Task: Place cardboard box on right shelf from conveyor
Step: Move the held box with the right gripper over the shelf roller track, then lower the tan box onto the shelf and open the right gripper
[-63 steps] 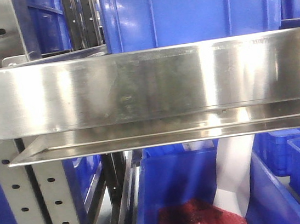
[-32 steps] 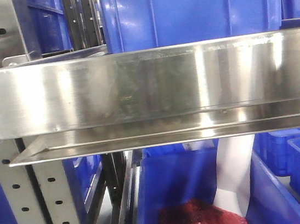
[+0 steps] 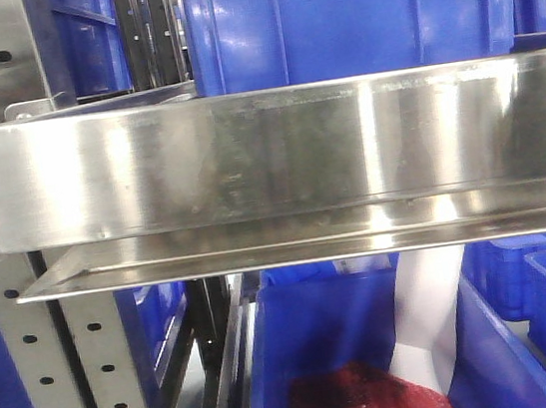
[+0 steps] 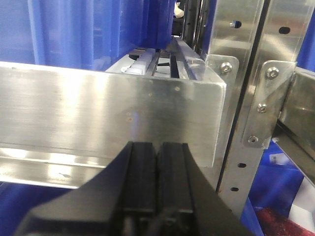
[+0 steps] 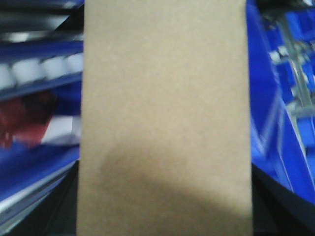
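hardly anything is seen to have moved in the front view over the last second: the bright reflections on the steel are shifted a little, and the blurred tan edge of the box has come into view at the top right.

the right shelf (image 3: 276, 148) is shown as a wide, flat lip of brushed stainless steel, with a thinner folded ledge beneath it, cut off at the right edge. smooth, glossy blue bins (image 3: 349, 13) are seen above and below it, all cropped by the frame. a perforated steel upright (image 3: 50, 384) is bolted to the left end of the lip.

the cardboard box (image 5: 165, 118), a plain, matte tan rectangle, is held up close to the right wrist camera, filling most of that view; its top and bottom are cut off. the right gripper (image 5: 165, 206) is closed around it, with dark finger parts pressed against both lower edges, though they are blurred. behind the box, more blue bins, a row of white rollers (image 5: 29, 71) and a red patch (image 5: 24, 118) are made out only vaguely.

the left gripper (image 4: 158, 147) is closed on nothing, its black ribbed pads pressed together just before the steel lip.

red cloth (image 3: 364, 398) and a white item (image 3: 429, 314) are partly hidden in the lower bin.
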Robot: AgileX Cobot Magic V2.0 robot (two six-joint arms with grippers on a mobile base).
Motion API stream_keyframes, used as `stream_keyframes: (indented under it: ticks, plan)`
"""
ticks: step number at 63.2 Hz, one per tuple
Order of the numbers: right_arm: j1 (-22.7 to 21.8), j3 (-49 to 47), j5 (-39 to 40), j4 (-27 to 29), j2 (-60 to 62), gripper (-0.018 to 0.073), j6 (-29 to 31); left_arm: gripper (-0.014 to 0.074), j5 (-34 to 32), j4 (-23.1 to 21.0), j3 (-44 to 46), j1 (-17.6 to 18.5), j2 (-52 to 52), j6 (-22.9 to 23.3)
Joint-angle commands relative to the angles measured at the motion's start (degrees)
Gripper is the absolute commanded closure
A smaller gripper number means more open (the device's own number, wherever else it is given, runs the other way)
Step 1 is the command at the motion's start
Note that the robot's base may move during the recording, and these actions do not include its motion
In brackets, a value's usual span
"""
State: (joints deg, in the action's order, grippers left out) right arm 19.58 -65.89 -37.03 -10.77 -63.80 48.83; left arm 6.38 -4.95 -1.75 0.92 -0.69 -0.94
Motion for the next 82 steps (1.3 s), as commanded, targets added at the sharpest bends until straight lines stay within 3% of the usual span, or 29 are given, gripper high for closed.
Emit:
stream_keyframes:
  ticks: [1,24,57,64,73,82]
  plan:
    - [0.8,-2.32,6.89,-1.27,-1.63,0.0344,5.31,0.0715,-4.8,-0.27,0.16,0.35,-0.7,0.29]
    - [0.95,-2.32,12.29,-1.71,-11.01,0.0344,9.9,0.0715,-4.8,-0.27,0.16,0.35,-0.7,0.29]
    - [1.36,-2.32,15.57,-0.05,-13.64,0.0333,9.67,0.0715,-4.8,-0.27,0.16,0.35,-0.7,0.29]
    - [1.36,-2.32,15.47,1.31,-13.64,0.0224,9.55,0.0715,-4.8,-0.27,0.16,0.35,-0.7,0.29]
    - [1.36,-2.32,15.96,2.36,-13.58,-0.0096,6.03,0.0715,-4.8,-0.27,0.16,0.35,-0.7,0.29]
    - [1.36,-2.32,15.53,2.36,-13.58,-0.0068,4.41,0.0715,-4.8,-0.27,0.16,0.35,-0.7,0.29]
